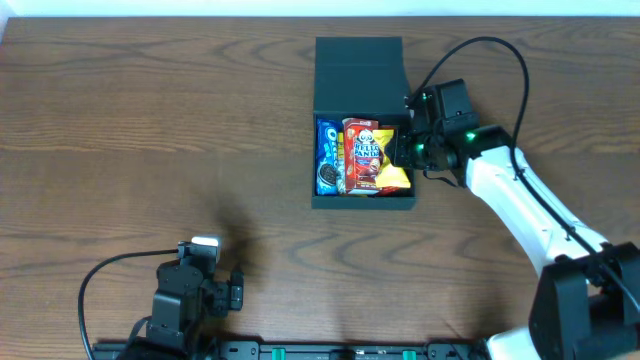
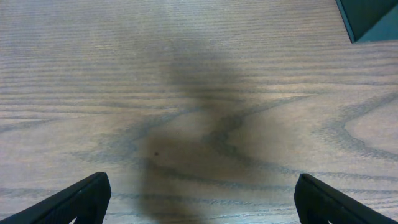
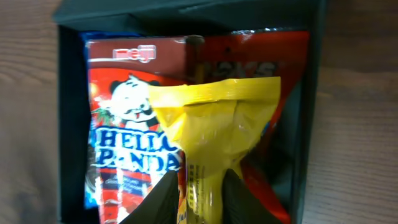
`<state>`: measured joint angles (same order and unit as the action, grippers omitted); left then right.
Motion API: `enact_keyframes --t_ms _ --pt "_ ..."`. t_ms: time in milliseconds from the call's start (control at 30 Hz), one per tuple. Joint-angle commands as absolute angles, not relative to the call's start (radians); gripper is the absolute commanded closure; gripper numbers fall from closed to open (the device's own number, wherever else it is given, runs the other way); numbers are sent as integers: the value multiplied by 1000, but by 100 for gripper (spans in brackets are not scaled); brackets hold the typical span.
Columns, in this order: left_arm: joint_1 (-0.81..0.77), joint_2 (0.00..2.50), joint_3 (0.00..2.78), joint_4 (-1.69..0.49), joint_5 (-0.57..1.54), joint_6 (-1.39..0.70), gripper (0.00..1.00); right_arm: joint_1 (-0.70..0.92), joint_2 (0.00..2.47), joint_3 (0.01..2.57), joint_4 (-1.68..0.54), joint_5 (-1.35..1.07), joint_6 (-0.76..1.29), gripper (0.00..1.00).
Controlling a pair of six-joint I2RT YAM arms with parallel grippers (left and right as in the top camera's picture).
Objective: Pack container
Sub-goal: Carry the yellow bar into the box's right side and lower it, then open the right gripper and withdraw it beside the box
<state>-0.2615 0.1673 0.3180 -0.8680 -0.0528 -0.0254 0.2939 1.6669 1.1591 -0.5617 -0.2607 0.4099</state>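
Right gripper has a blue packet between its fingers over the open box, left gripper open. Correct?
No: the right wrist view shows a yellow packet, not a blue one, between the fingers of the right gripper. It is over the open container, and the left gripper is open.

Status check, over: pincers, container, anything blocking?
Left pincer open, idle over table. Right pincer pinching yellow packet inside container. Lid open, nothing blocking.

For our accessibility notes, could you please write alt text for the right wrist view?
A yellow packet lies atop a red Hello Panda packet inside the dark container, its lower end between the right gripper's fingers. The wooden table shows beyond the container's walls.
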Motion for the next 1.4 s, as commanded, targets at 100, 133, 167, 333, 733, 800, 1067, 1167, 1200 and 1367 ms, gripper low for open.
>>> enact_keyframes --t_ms 100,133,167,333,733,800,1067,1167,1200,1367 --pt "-255 163 310 -872 -62 -19 5 302 1674 1176 -561 -233 421 60" --pt "-255 163 310 -872 -62 -19 5 302 1674 1176 -562 -233 418 50" --pt "-255 163 310 -872 -62 -18 5 302 1674 1176 -562 -233 410 46" --pt "-255 163 310 -872 -62 -19 5 300 1671 1192 -585 -228 374 1" --pt "-255 163 310 -872 -62 -19 5 302 1430 1272 -739 -104 252 1" --pt "-255 163 310 -872 -62 -19 5 302 1378 1272 -778 -105 253 1" --pt "-255 163 310 -872 -62 -19 5 301 1240 1272 -921 -72 249 1" --pt "-255 163 310 -872 -62 -19 5 301 1241 1271 -949 -66 222 1" --pt "-255 163 310 -872 -62 -19 5 301 1242 1271 -951 -66 208 1" --pt "-255 163 310 -872 -62 -19 5 301 1242 1271 -952 -15 166 1"
